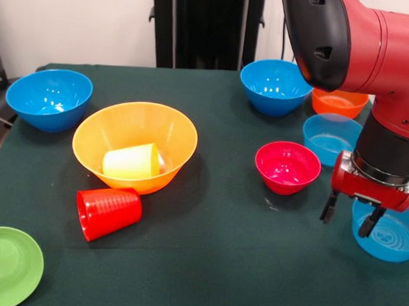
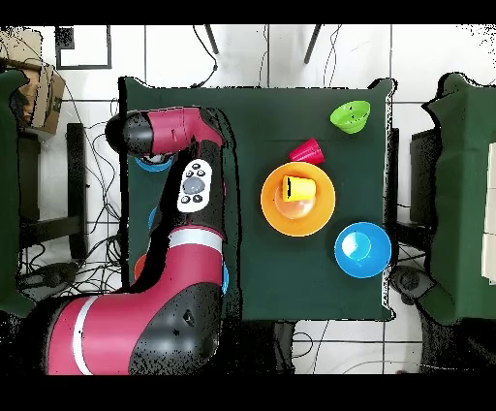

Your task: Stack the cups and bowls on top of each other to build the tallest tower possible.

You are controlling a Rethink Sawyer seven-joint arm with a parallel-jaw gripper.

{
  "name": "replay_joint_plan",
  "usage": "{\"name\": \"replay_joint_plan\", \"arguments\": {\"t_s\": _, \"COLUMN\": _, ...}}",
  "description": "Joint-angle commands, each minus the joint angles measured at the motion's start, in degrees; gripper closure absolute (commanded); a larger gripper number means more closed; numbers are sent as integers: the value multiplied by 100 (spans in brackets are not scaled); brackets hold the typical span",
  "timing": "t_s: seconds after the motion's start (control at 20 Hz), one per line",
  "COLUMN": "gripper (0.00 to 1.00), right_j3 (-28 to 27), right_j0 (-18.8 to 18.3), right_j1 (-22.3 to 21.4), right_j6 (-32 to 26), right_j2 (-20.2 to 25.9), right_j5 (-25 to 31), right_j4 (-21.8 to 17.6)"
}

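The big yellow-orange bowl (image 1: 171, 135) (image 2: 325, 208) stands left of centre with the yellow cup (image 1: 130, 162) (image 2: 297, 187) lying on its side inside it. Just in front of that bowl lies the red ribbed cup (image 1: 108, 212) (image 2: 306, 151), tipped over on the cloth. My gripper (image 1: 348, 222) hangs open and empty at the right, over the left rim of a pale blue bowl (image 1: 393, 237). A pink-red bowl (image 1: 287, 167) sits just left of the gripper. In the overhead view the arm (image 2: 184, 194) hides the gripper.
A deep blue bowl (image 1: 50, 98) (image 2: 362, 249) stands at the back left, another deep blue bowl (image 1: 275, 86) at the back right. An orange bowl (image 1: 338, 102) and a second pale blue bowl (image 1: 328, 137) sit behind my gripper. A green bowl (image 1: 9, 264) (image 2: 351, 116) is at the front left corner.
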Motion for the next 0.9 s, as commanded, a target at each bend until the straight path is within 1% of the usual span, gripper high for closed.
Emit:
{"name": "replay_joint_plan", "arguments": {"t_s": 0.05, "gripper": 0, "right_j3": 557, "right_j0": -219, "right_j1": -454, "right_j6": -728, "right_j2": 537, "right_j5": -222, "right_j4": -372}}
{"name": "replay_joint_plan", "arguments": {"t_s": 0.3, "gripper": 0, "right_j3": 961, "right_j0": -111, "right_j1": -696, "right_j6": -521, "right_j2": 444, "right_j5": -571, "right_j4": -473}}
{"name": "replay_joint_plan", "arguments": {"t_s": 0.4, "gripper": 0, "right_j3": 1395, "right_j0": -53, "right_j1": -948, "right_j6": -366, "right_j2": 428, "right_j5": -678, "right_j4": -444}}
{"name": "replay_joint_plan", "arguments": {"t_s": 0.55, "gripper": 0, "right_j3": 2049, "right_j0": -23, "right_j1": -1283, "right_j6": -298, "right_j2": 496, "right_j5": -881, "right_j4": -421}}
{"name": "replay_joint_plan", "arguments": {"t_s": 0.65, "gripper": 0, "right_j3": 2328, "right_j0": -14, "right_j1": -1389, "right_j6": -237, "right_j2": 523, "right_j5": -1016, "right_j4": -420}}
{"name": "replay_joint_plan", "arguments": {"t_s": 0.9, "gripper": 0, "right_j3": 2504, "right_j0": -16, "right_j1": -1443, "right_j6": -377, "right_j2": 570, "right_j5": -954, "right_j4": -478}}
